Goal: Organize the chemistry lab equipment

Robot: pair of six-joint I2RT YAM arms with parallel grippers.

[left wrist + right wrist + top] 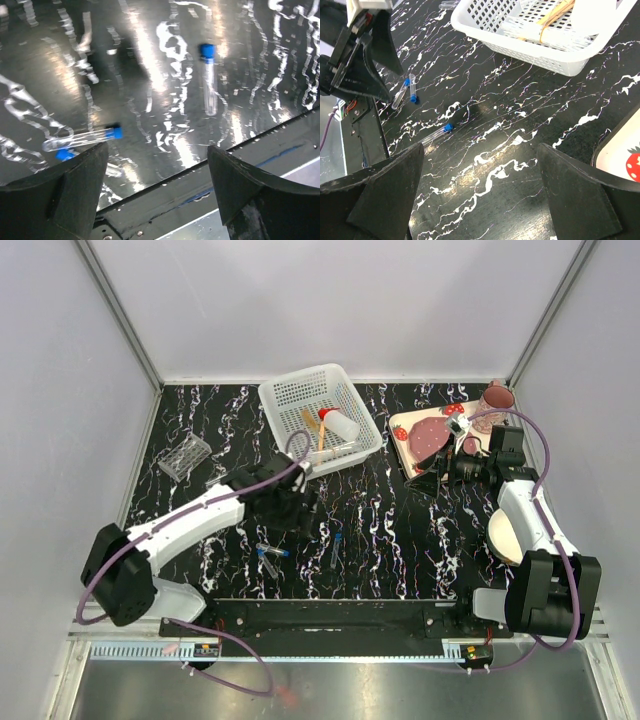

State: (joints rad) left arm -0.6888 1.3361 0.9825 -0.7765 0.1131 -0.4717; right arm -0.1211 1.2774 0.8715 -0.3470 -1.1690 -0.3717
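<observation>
Blue-capped tubes (pixel 209 82) lie near the spread left gripper (pixel 157 152)

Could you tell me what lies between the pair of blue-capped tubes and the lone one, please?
Nothing: the left wrist view shows only bare table between the pair of tubes and the lone tube.

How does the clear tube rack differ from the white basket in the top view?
The tube rack is clear; the basket is white mesh. The rack is far smaller than the basket. The rack lies left of the basket. Both rest on the black table.
</observation>
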